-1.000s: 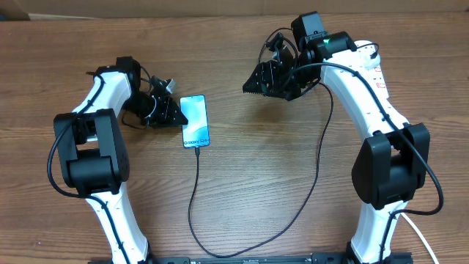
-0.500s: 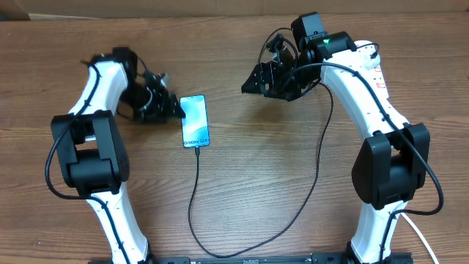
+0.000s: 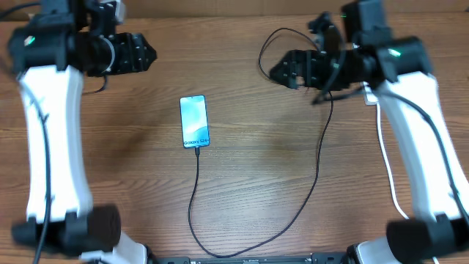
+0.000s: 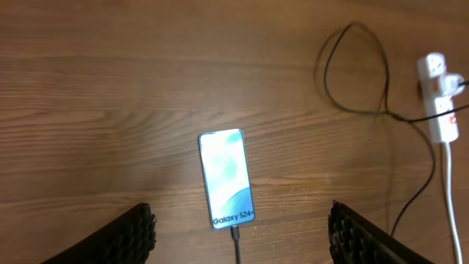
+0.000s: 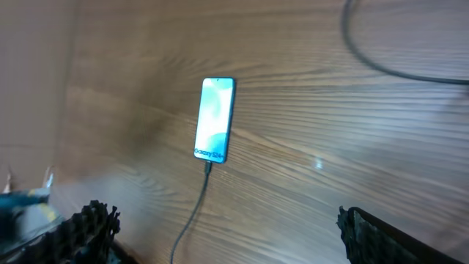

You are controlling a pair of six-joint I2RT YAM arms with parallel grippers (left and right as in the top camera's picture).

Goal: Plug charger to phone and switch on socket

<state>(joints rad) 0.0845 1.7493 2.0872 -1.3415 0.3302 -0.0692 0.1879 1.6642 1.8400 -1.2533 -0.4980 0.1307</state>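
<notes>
Underneath, brown wood-grain table [image 3: 242, 183], pale band along its far edge. Above it at the left, black left claw [image 3: 146, 56], fingers spread wide, gripping nothing. Opposite, black right claw [image 3: 282, 71], even wider apart and empty, near a loop of cable. Between them, flat on the table, slim rectangular phone [image 3: 194, 121], black-edged, light blue-to-white screen reading "Galaxy S24". Meeting its near short edge, long thin black charger cable [image 3: 319, 172], curving off rightward. Far right, white elongated power strip [image 4: 440, 110] with red markings and thick white cord [image 4: 448, 191].
</notes>
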